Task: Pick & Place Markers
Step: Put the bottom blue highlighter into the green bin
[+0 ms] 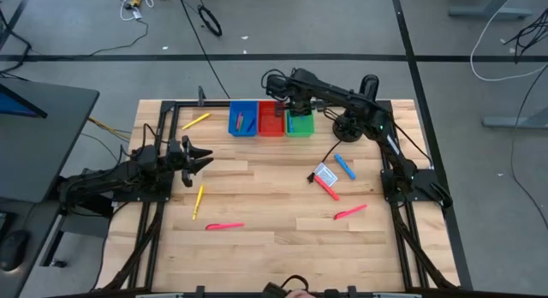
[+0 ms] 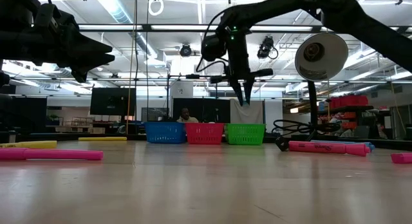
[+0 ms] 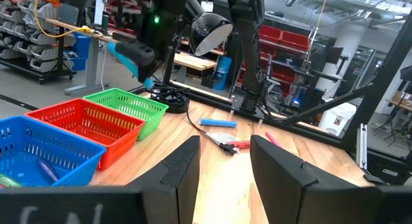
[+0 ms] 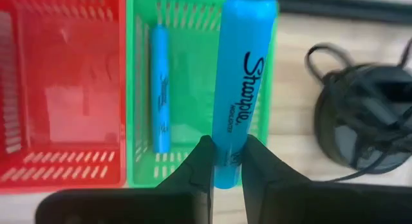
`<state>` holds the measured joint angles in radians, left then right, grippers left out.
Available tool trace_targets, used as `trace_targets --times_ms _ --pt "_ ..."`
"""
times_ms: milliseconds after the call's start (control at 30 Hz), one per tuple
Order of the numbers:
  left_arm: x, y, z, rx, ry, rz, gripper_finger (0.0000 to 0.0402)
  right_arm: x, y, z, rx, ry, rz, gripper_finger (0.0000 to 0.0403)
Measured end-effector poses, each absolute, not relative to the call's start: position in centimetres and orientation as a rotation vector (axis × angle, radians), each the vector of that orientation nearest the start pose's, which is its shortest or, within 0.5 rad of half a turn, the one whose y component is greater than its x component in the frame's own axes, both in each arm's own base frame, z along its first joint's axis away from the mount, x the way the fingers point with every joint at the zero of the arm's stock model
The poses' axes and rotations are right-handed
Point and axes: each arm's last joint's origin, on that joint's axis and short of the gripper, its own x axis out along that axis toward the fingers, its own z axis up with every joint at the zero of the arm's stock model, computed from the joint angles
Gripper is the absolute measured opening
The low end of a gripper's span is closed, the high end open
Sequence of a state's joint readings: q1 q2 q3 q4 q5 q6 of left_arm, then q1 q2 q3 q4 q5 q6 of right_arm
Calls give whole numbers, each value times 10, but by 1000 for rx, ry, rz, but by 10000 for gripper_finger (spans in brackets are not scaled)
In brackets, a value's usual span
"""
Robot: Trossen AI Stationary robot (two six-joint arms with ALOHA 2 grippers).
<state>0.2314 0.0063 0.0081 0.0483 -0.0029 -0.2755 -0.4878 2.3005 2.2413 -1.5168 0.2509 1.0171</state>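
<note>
My right gripper (image 1: 292, 107) hangs over the green bin (image 1: 301, 127), shut on a blue marker (image 4: 241, 89). A second blue marker (image 4: 159, 89) lies in the green bin (image 4: 193, 69). The blue bin (image 1: 243, 118) holds a few markers. Loose on the table are two yellow markers (image 1: 195, 121) (image 1: 199, 199), two pink ones (image 1: 224, 226) (image 1: 349, 212), a red one (image 1: 326, 188) and a blue one (image 1: 344, 167). My left gripper (image 1: 204, 158) waits open near the table's left side, holding nothing. My right gripper pinches the blue marker between its two fingers near one end (image 4: 225, 161), coming from above with the fingers (image 2: 244, 90) pointing down. The marker is lifted clear of everything, and the rest of its body (image 3: 132, 56) sticks out past the fingers over the green bin.
The red bin (image 1: 271, 118) stands between the blue and green bins at the far edge. A small white-and-blue card (image 1: 324, 173) with a black cable lies near the right-hand markers. A coiled black cable (image 4: 364, 114) sits right of the green bin. A person shows beyond the table (image 2: 185, 114).
</note>
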Motion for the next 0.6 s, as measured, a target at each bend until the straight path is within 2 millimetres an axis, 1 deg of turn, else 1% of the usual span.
trace_targets --times_ms 133,267,600 --pt "95 22 170 -268 -81 225 142 388 -210 232 969 1241 -1326 36" --pt "95 22 170 -267 -82 226 142 390 -206 219 961 1262 -1322 36" --pt "95 22 170 -267 -81 226 142 393 -207 200 976 1222 -1308 36"
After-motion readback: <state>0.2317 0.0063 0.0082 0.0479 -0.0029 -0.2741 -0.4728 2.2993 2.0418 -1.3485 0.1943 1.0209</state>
